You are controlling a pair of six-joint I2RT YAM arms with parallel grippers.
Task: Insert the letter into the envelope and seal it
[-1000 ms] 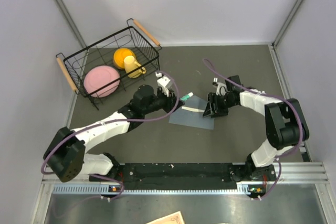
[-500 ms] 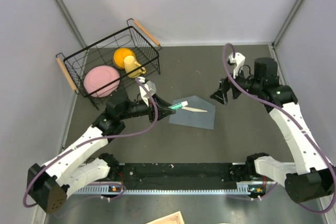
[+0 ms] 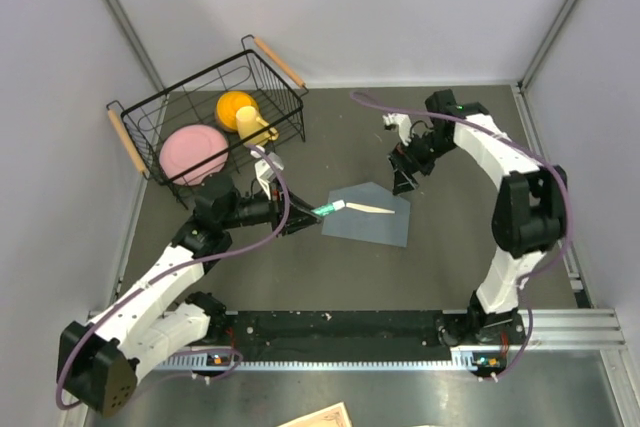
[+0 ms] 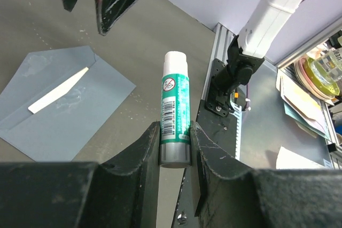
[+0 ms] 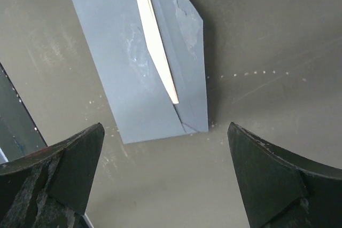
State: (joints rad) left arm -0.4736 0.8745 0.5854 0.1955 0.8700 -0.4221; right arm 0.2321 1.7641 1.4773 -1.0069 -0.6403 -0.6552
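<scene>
The dark grey bench (image 3: pixel 450 267) carries everything. At its far left corner stands a black wire basket (image 3: pixel 140 107) with wooden handles. In it are a pink plate (image 3: pixel 195 154), a yellow bowl (image 3: pixel 236 104) and a pale yellow cup (image 3: pixel 256 128).

The left arm reaches from the near left corner towards the middle of the bench. The right arm bends back from the near right corner, and its hand points towards the middle from the far right side.

The envelope (image 3: pixel 372 223) lies flat about the middle of the bench, roughly midway between the near and far edges, with its pointed flap towards the far edge. Shiny smears show on its blue-grey paper in the right wrist view.

The right hand (image 3: pixel 403 183) hangs above the bench at the envelope's far right corner. Its fingers (image 5: pixel 69 166) are spread wide, with nothing between them.

The left hand (image 3: pixel 304 217) sits just left of the envelope, clamped on the lower body of the glue stick (image 4: pixel 175 105), whose white cap points towards the envelope.

The letter (image 5: pixel 157 52) shows only as a narrow cream wedge at the mouth of the envelope, along the flap line; the rest of it is under the blue paper.
</scene>
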